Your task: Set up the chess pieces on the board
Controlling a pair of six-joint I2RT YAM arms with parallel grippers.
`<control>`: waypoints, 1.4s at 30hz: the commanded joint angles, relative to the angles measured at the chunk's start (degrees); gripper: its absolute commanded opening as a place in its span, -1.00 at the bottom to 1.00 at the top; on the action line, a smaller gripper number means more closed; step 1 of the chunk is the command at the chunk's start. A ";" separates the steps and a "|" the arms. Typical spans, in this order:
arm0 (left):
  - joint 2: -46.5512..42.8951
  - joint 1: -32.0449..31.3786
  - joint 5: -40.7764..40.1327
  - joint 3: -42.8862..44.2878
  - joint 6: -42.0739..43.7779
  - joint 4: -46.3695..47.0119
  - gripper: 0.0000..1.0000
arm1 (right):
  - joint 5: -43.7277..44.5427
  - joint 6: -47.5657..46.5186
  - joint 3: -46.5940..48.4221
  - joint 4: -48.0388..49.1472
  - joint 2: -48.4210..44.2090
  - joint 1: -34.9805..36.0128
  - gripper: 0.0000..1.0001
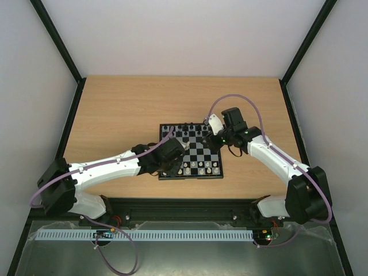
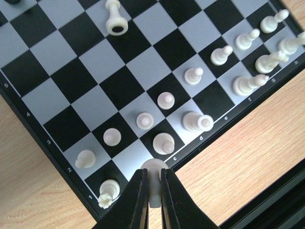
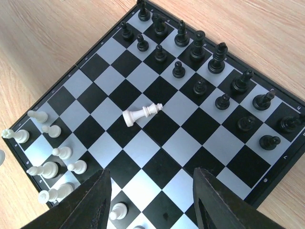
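The chessboard (image 1: 198,154) lies mid-table. Black pieces (image 3: 198,45) stand in two rows along its far side. Cream-white pieces (image 2: 193,76) stand along the near side. One white piece (image 3: 140,114) lies toppled on a middle square. My left gripper (image 2: 153,191) is shut on a white piece (image 2: 155,174), holding it over the pale back-row square next to the corner piece (image 2: 108,191). My right gripper (image 3: 151,200) is open and empty, hovering above the board's right side.
The wooden table (image 1: 115,115) extends around the board. A black rail (image 1: 184,202) runs along the near edge, and dark frame posts (image 1: 57,40) flank the sides.
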 commanded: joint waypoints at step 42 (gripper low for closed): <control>9.02 -0.34 -2.24 -5.56 -3.84 3.88 -0.74 | -0.83 -3.05 -1.21 0.75 1.62 -0.14 -0.02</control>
